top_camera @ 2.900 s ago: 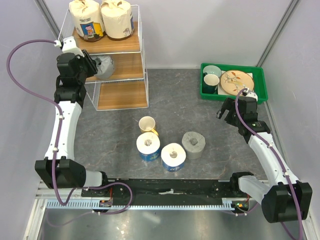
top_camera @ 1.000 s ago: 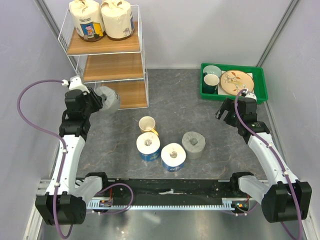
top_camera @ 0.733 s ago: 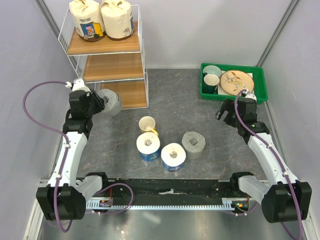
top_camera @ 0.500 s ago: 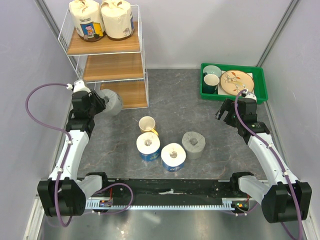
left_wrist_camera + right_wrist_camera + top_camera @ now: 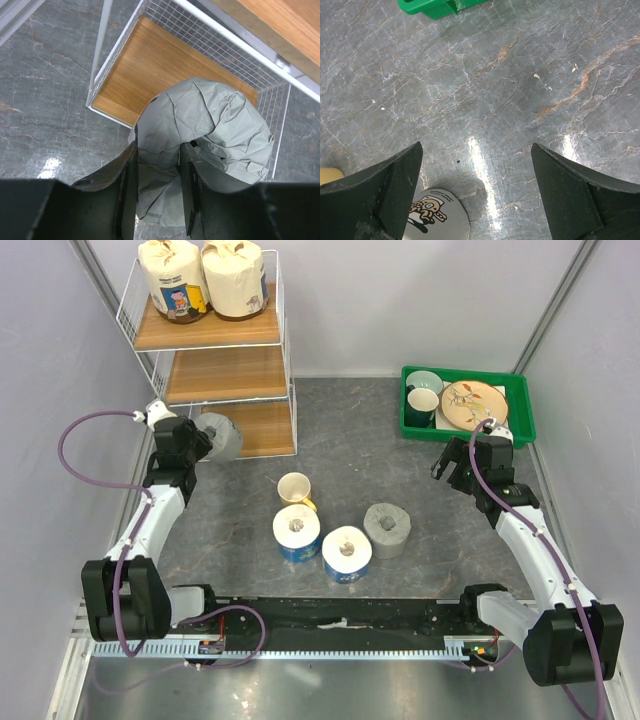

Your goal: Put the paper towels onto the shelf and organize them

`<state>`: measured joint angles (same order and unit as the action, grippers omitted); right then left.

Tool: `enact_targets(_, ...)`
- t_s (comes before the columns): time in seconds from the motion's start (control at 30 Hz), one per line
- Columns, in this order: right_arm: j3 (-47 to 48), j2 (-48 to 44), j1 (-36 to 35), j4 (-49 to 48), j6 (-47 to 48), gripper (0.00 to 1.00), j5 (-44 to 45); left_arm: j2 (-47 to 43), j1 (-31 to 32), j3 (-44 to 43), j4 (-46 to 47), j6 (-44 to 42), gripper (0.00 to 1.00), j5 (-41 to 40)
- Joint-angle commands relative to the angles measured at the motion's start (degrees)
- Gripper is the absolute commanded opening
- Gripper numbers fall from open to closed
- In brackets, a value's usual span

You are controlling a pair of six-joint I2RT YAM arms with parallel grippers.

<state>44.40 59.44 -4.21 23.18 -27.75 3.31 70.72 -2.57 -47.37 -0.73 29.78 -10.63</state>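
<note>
The left hand (image 5: 196, 440) was clamped on a grey roll (image 5: 221, 437), its two dark fingers (image 5: 125, 180) pinching the crinkled wrapper from either side, and in the wrist view the roll (image 5: 210, 125) hung over the front edge of the bottom board (image 5: 150, 65) of the shelf (image 5: 225, 375). Whether it touched the wood, the pictures could not say. Up on the top tier the two cream rolls (image 5: 172, 280) (image 5: 235, 278) stood upright, side by side and touching, while the middle board lay bare. Out on the surface (image 5: 380, 440), three rolls stood on end in a loose row: two white-and-blue rolls (image 5: 297, 532) (image 5: 347, 553) close together and a second grey roll (image 5: 387, 529) just to their right. A yellow mug (image 5: 295, 488) stood just behind the leftmost one. Over on the far side, the right hand (image 5: 450, 465) hung with its fingers (image 5: 395, 180) spread wide apart, gripping nothing, above bare marbled surface near the green tray (image 5: 520, 428) – plate and cups inside.
</note>
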Motion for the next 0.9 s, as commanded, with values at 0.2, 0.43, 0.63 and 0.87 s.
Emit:
enact_targets(0.2, 0.7, 0.4, 0.5, -1.5, 0.7, 0.98, 0.7, 6.0, -0.7, -1.1, 11.9, 7.1, 0.41, -2.7)
enact_targets(0.43, 1.0, 1.0, 0.5, -1.5, 0.5, 0.98, 0.8, 10.0, -0.7, -2.6, 13.3, 8.6, 0.41, -2.6)
enact_targets(0.63, 1.2, 1.3, 0.7, -1.5, 0.5, 0.98, 1.0, 12.4, -0.7, -4.2, 13.3, 7.8, 0.41, -3.3)
enact_targets(0.87, 0.9, 0.9, 0.7, -1.5, 0.5, 0.98, 1.2, 14.8, -0.6, -5.5, 13.0, 7.8, 0.44, -2.6)
